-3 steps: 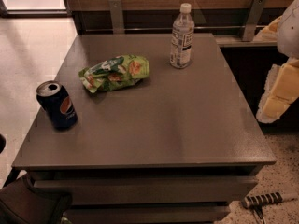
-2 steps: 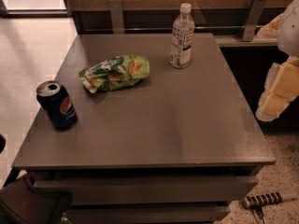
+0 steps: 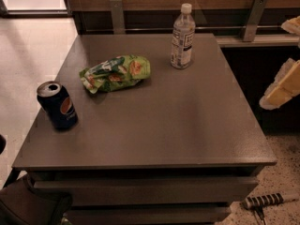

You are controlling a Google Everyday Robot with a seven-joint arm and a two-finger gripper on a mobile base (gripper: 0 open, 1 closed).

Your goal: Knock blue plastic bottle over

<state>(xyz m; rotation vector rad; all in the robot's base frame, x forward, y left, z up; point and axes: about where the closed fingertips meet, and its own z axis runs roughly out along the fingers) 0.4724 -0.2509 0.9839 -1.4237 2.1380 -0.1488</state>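
The blue plastic bottle (image 3: 182,36) is a slim clear bottle with a white cap and a pale label. It stands upright near the back edge of the grey table (image 3: 159,121). My gripper (image 3: 287,55) is at the right edge of the view, off the table's right side and well apart from the bottle. Its cream fingers (image 3: 281,86) stand apart and hold nothing.
A dark blue Pepsi can (image 3: 57,105) stands at the table's front left. A green snack bag (image 3: 116,72) lies left of the bottle. A wooden wall with metal brackets (image 3: 253,18) runs behind the table. A striped tool handle (image 3: 265,201) lies on the floor at the lower right.
The gripper has shifted slightly upward at the right edge. The bottle, can and bag have not moved.
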